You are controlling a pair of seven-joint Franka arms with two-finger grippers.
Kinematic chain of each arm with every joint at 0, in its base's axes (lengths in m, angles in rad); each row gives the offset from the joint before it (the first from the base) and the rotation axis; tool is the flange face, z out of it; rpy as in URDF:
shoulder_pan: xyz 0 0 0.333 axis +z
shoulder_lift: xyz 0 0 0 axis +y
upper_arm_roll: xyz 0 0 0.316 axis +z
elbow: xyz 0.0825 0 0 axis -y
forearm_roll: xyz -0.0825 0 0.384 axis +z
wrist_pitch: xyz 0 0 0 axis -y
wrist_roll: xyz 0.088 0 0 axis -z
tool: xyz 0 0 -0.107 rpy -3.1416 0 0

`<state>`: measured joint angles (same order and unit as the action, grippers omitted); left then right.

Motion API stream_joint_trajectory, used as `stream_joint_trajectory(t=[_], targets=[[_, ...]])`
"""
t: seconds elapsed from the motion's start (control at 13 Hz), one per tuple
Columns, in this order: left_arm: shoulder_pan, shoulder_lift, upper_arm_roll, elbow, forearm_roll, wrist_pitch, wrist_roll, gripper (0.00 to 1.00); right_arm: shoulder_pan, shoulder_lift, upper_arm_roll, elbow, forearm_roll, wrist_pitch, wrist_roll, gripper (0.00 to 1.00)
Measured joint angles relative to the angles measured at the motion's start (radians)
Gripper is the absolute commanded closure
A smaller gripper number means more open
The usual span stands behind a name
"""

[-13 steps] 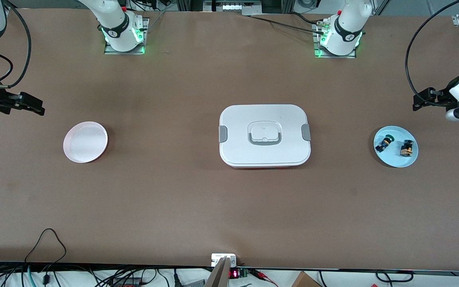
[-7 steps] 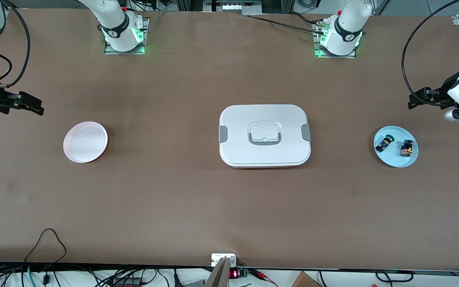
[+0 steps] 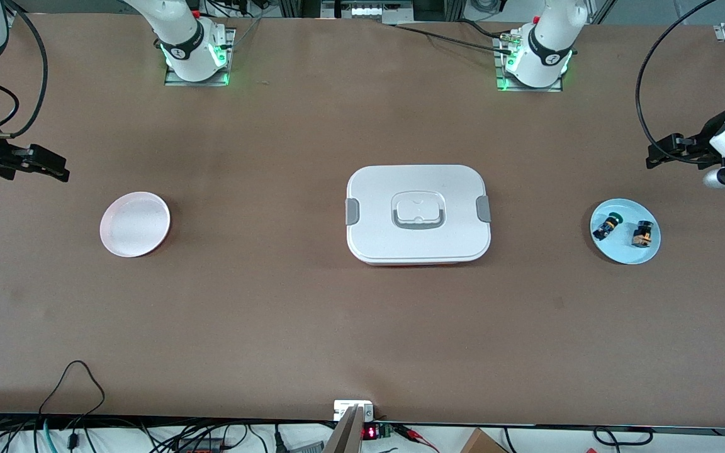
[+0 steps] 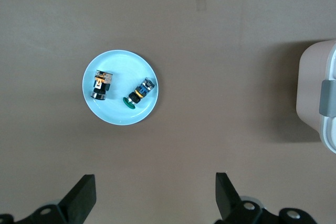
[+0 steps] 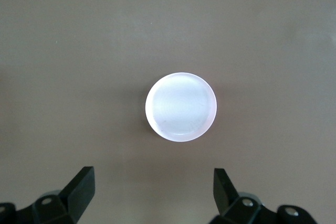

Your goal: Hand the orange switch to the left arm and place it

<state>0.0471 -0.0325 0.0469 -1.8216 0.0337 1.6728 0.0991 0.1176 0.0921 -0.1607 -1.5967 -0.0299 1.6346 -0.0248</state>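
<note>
- Orange switch (image 3: 642,234) lies on its side on blue plate (image 3: 627,251), at left arm's end of table (image 3: 362,327). In left wrist view same switch (image 4: 101,84) sits on the plate (image 4: 118,114).
- Green-capped switch (image 3: 606,226) lies just beside it on same plate, toward the box; the two are apart, not touching.
- Box (image 3: 418,214) sits mid-table, lid on, side clips down, well apart from both plates.
- Pink plate (image 3: 134,224) at right arm's end of table, nothing on it.
- Left gripper (image 3: 656,157) up in the air over bare table near the blue plate; fingers (image 4: 81,200) spread wide, holding nothing.
- Right gripper (image 3: 54,168) up over bare table near the pink plate; fingers (image 5: 79,184) spread wide, nothing between them.
</note>
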Motion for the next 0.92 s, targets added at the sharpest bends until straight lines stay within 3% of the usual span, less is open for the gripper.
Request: stream_joint_trajectory(t=[0.46,0.92], targets=[[0.000,0.008,0.000,0.029,0.000,-0.002,0.000,0.00,0.000,0.000,0.000,0.001,0.000,0.000,0.069,0.00],[-0.002,0.049,-0.001,0.080,0.000,-0.010,0.000,0.00,-0.001,0.000,-0.001,0.011,0.000,-0.005,0.006,0.00]])
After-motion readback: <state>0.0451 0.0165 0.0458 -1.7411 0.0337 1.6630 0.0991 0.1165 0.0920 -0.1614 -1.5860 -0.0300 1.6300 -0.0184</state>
